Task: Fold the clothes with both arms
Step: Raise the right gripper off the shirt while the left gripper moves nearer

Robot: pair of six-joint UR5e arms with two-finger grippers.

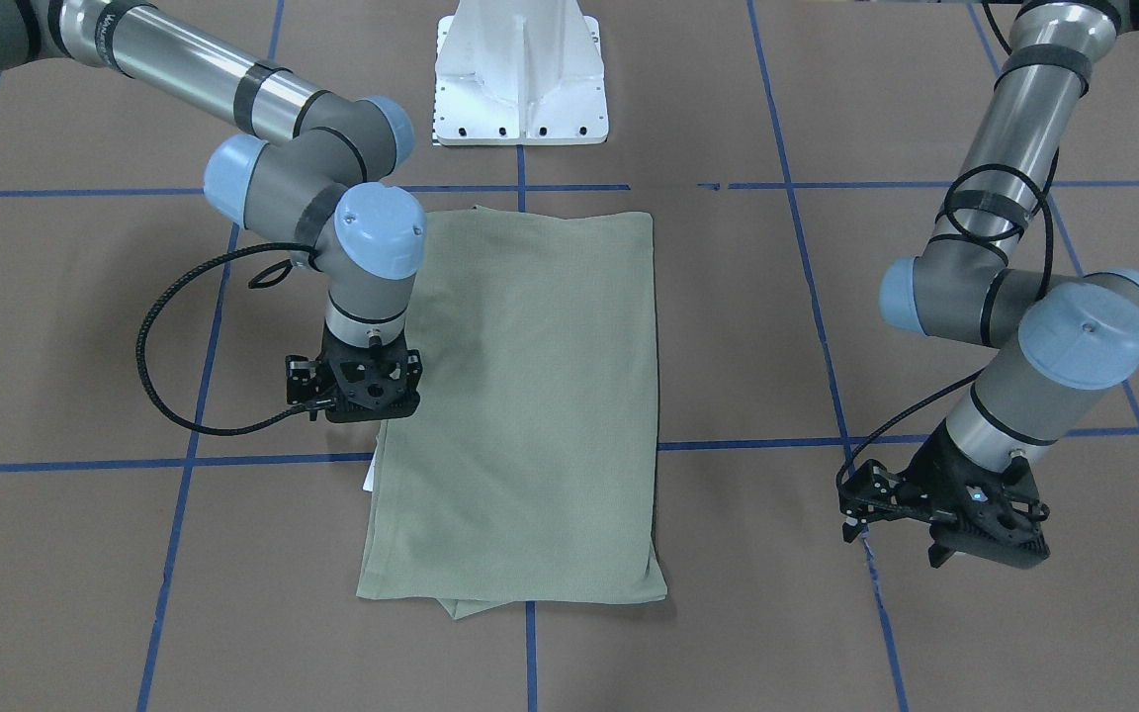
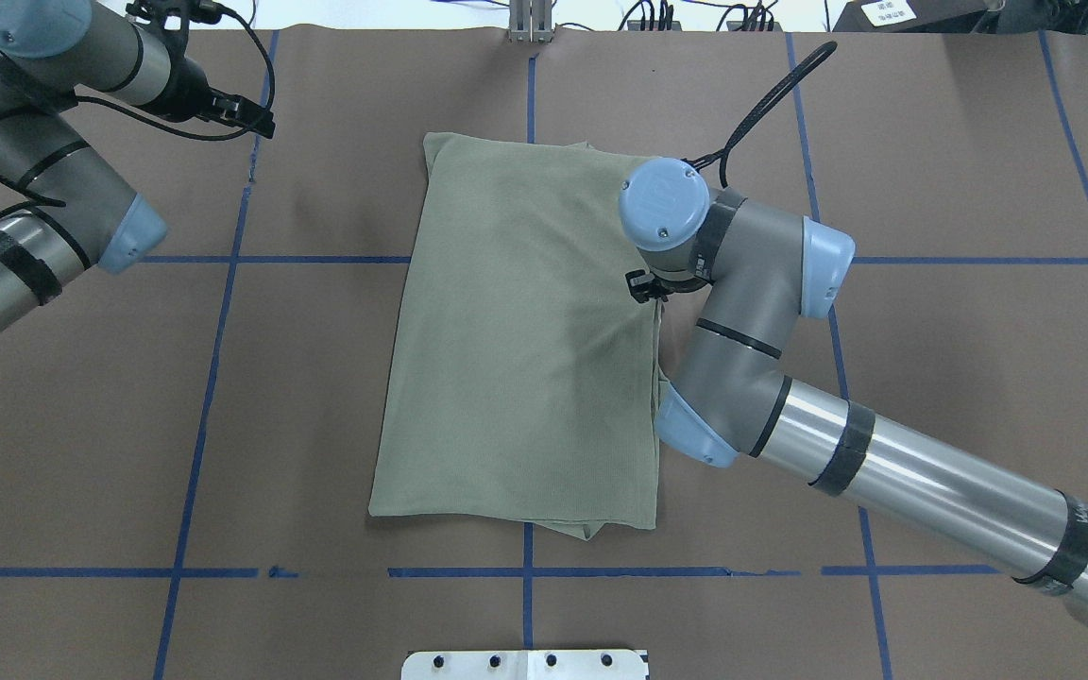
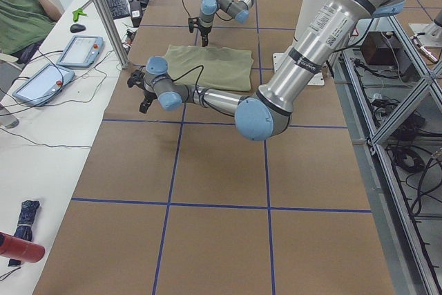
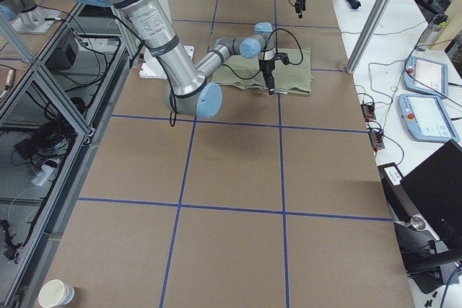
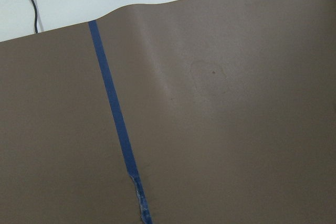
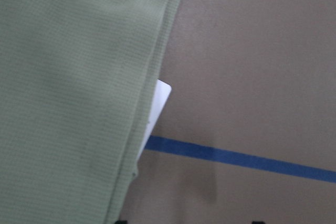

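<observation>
The sage-green shirt (image 1: pixel 530 396) lies folded into a tall rectangle mid-table, also in the overhead view (image 2: pixel 525 340) and the right wrist view (image 6: pixel 68 87). Its white hang tag (image 6: pixel 160 103) pokes out from under the layered side edge (image 1: pixel 369 483). My right gripper (image 1: pixel 370 398) points straight down at that edge, low over it, and two fingertips at the bottom of the wrist view stand apart, so it is open. My left gripper (image 1: pixel 985 552) hovers over bare brown table far from the shirt (image 2: pixel 256 118). It looks open and empty.
The white pedestal base (image 1: pixel 520 89) stands behind the shirt's near end. Blue tape lines (image 5: pixel 118 129) grid the brown table cover. A side desk with tablets (image 3: pixel 79 50) and a seated person (image 3: pixel 27 12) runs along the table's far edge.
</observation>
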